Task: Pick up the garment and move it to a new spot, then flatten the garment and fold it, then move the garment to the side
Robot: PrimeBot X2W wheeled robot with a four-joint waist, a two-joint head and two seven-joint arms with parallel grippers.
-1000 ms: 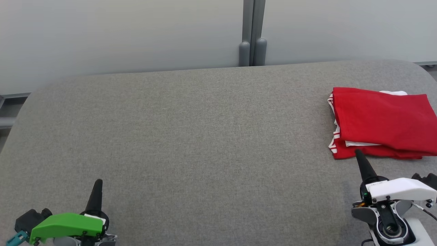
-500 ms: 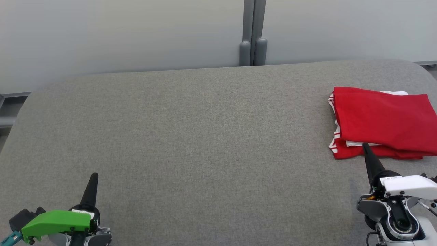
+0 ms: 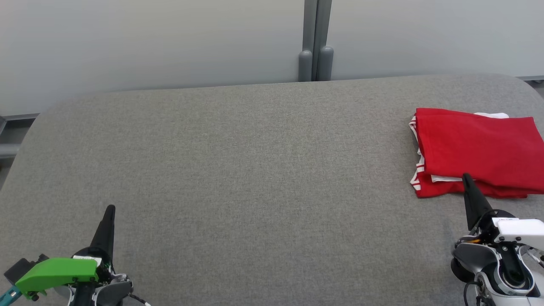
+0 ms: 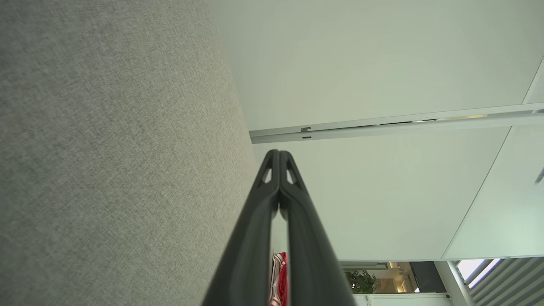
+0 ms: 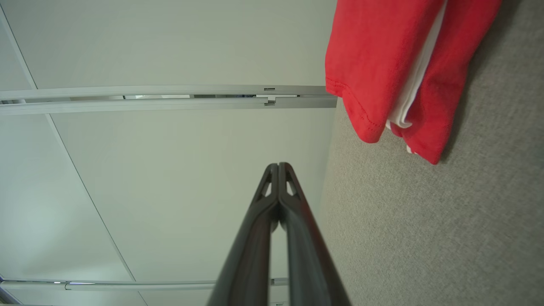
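table (image 3: 255,170): grey woven cloth, matt, coarse | garment (image 3: 480,148): red soft cloth, matt | left gripper (image 4: 279,154), right gripper (image 5: 278,166): smooth dark plastic, faint sheen | wall (image 3: 127,42) behind table: smooth, matt

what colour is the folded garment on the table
Red, with white stripes and trim at its edges: the garment shows best in the head view.

Garment (image 3: 480,144) cut by right edge (head view), underlayers hidden

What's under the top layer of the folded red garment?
White fabric peeks out between the red layers of the garment along its left and far edges; the grey table lies beneath. How far the white runs inside is covered.
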